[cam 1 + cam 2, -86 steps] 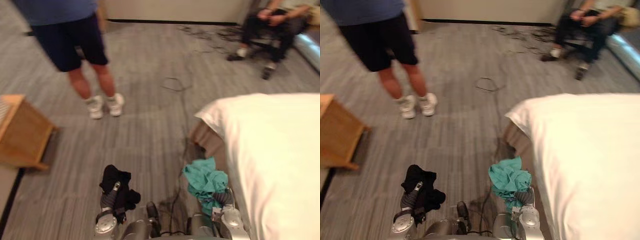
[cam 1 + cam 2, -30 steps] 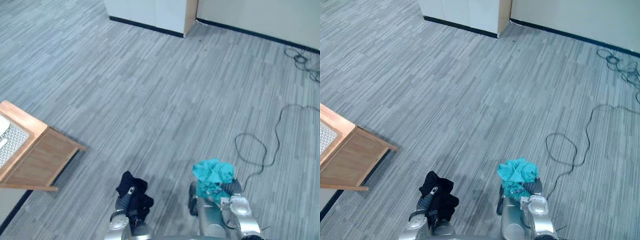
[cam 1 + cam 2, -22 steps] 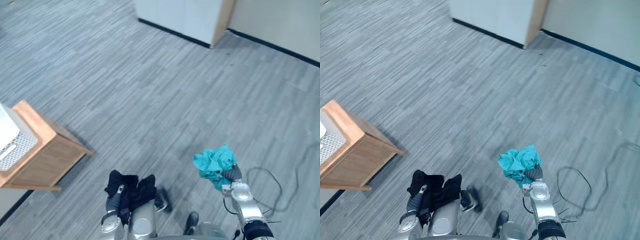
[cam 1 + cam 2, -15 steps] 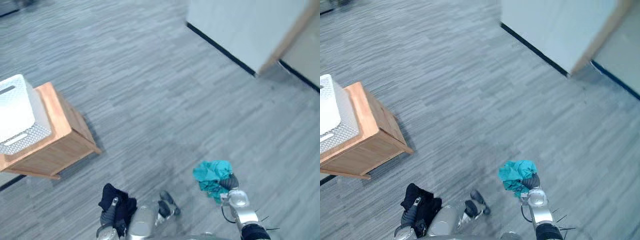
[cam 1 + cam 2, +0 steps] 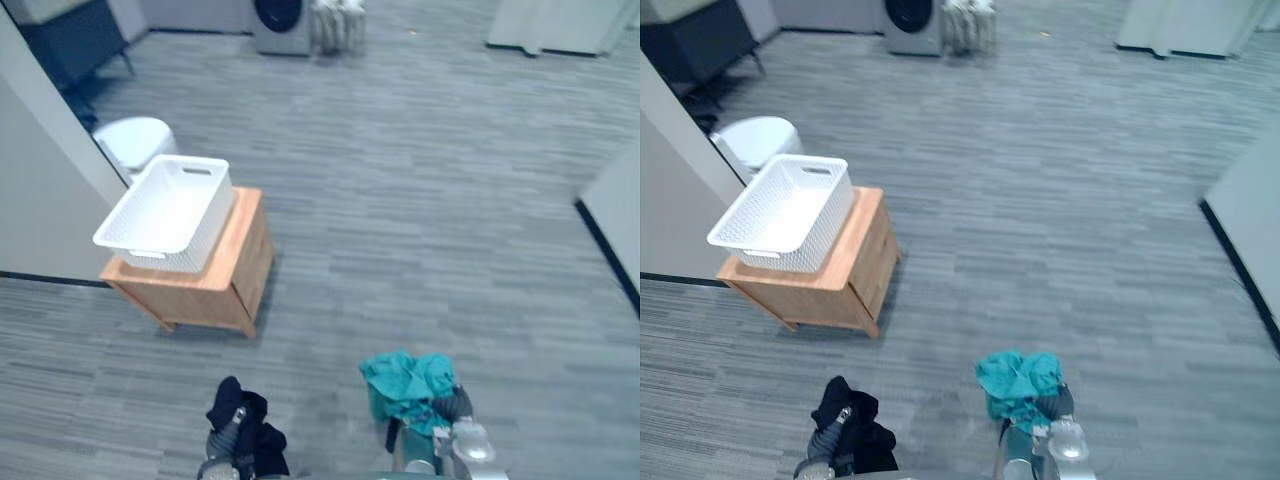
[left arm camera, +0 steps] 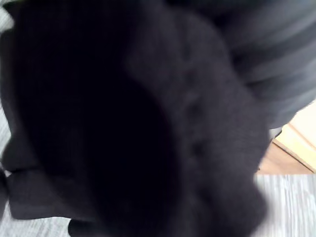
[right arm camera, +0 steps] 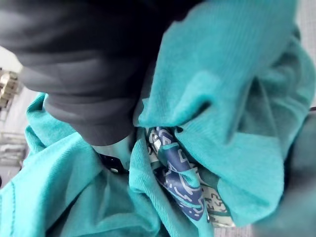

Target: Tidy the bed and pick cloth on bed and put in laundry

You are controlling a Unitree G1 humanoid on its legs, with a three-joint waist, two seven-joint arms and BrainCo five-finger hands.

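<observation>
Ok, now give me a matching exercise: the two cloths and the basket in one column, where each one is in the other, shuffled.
1 black cloth
2 teal cloth
3 white basket

A on the wooden cabinet
B held in the right hand
C held in the left hand

Pairs: 1-C, 2-B, 3-A

I can read no text, label, number or sign anywhere in my feeds. The nearest thing to print is a blue-and-white patterned patch on the teal cloth, seen in the right wrist view, and it forms no letters I can make out.
</observation>
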